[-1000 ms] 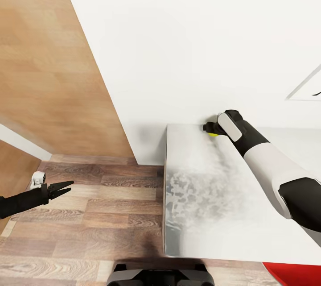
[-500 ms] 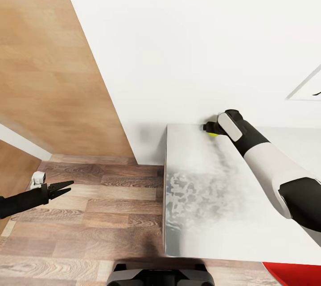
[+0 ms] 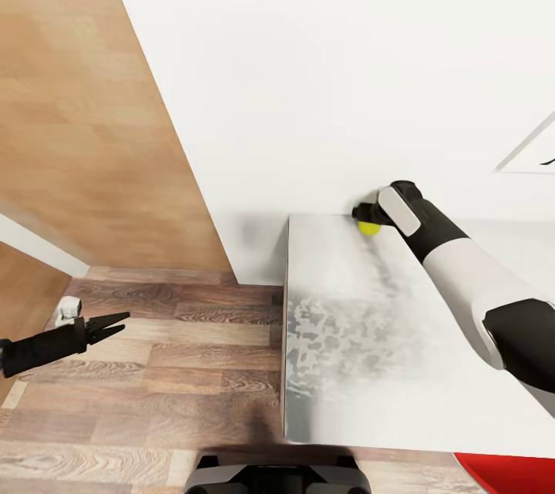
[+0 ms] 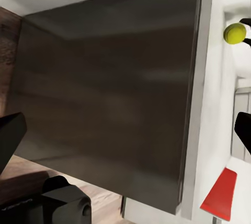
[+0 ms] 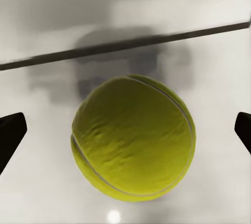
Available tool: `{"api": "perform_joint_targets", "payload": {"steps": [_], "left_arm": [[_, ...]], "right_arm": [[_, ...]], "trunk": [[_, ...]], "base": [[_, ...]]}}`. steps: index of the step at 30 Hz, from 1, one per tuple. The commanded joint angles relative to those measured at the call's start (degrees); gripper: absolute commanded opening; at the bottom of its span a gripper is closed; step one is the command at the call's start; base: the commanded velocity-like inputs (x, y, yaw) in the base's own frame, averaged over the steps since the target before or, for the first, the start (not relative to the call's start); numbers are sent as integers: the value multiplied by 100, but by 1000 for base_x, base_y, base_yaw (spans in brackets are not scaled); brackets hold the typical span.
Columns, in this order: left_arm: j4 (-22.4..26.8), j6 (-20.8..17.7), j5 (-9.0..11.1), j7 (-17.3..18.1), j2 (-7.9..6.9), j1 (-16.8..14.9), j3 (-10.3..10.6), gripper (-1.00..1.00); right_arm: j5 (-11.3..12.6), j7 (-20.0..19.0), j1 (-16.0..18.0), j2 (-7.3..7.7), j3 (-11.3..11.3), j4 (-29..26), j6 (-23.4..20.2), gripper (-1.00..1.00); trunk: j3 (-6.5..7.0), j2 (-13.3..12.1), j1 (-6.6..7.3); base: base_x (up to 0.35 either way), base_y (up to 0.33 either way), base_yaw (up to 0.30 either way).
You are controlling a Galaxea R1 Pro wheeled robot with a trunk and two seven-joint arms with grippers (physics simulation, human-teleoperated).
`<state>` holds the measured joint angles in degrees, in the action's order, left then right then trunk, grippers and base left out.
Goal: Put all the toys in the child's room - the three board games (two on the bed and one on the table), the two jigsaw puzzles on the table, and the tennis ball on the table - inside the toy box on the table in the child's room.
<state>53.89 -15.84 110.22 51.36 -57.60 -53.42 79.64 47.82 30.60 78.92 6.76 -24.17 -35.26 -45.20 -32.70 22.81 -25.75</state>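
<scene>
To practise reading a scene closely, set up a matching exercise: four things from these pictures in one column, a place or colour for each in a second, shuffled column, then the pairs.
Things:
1. tennis ball
2. left end effector
3. right end effector
4. table

Descriptions:
A. over the wooden floor
B. yellow-green, by the wall
C. mottled grey top
D. at the ball, at the table's far edge

Pairs: 1-B, 2-A, 3-D, 4-C

There is one tennis ball point(image 3: 369, 229), one table point(image 3: 347, 340) and two robot arms, each with one gripper: the left gripper point(image 3: 108, 326) and the right gripper point(image 3: 362, 213). One red object point(image 3: 505, 472) is at the table edge.
</scene>
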Motion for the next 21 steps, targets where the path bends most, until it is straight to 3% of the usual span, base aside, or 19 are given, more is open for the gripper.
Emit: {"api": "perform_joint_targets", "payload": {"steps": [1, 21], "left_arm": [[-15, -45, 61, 18, 10, -22, 43, 100], [-107, -59, 61, 32, 74, -20, 36, 100]], "right_arm": [[60, 51, 11, 8, -43, -8, -11, 100], [60, 51, 23, -9, -44, 83, -7, 100]], "trunk": [[-9, 11, -3], [-9, 11, -3]], "base": [[0, 0, 0], [0, 0, 0]]}}
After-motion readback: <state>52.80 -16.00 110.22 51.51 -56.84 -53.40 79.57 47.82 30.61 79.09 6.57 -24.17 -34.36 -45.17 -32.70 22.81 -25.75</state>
